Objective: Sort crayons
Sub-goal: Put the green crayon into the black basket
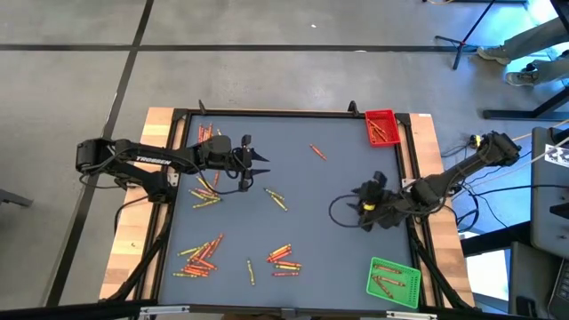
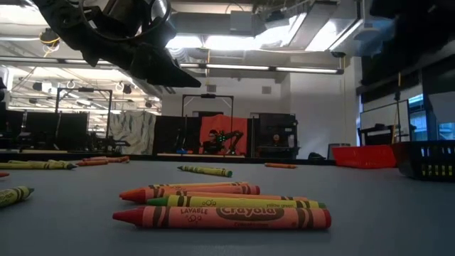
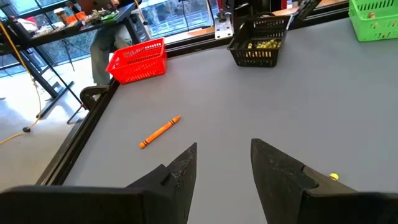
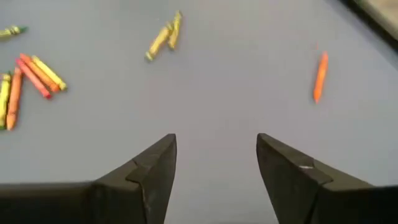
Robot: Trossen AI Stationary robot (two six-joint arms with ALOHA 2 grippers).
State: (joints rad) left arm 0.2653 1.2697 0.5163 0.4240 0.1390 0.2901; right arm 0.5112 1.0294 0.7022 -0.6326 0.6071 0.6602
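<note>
Red, orange and yellow crayons lie flat on the grey table in loose groups: near the left edge [image 1: 206, 188], at the near left [image 1: 200, 258], at the near middle [image 1: 284, 258] and in the middle [image 1: 276, 197]. One orange crayon [image 1: 317, 151] lies alone at the far middle, and it also shows in the left wrist view [image 3: 160, 132]. My left gripper [image 1: 262, 160] is open and empty above the table, with that crayon ahead of its fingers [image 3: 180, 171]. My right gripper [image 1: 360, 206] is open and empty at the right, above bare table [image 4: 216, 140].
A red tray [image 1: 380, 127] stands at the far right corner, a green tray [image 1: 394, 280] at the near right, both with crayons in them. A black basket [image 3: 258, 40] holding yellow crayons stands by my right gripper. A raised dark frame [image 1: 293, 114] rims the table.
</note>
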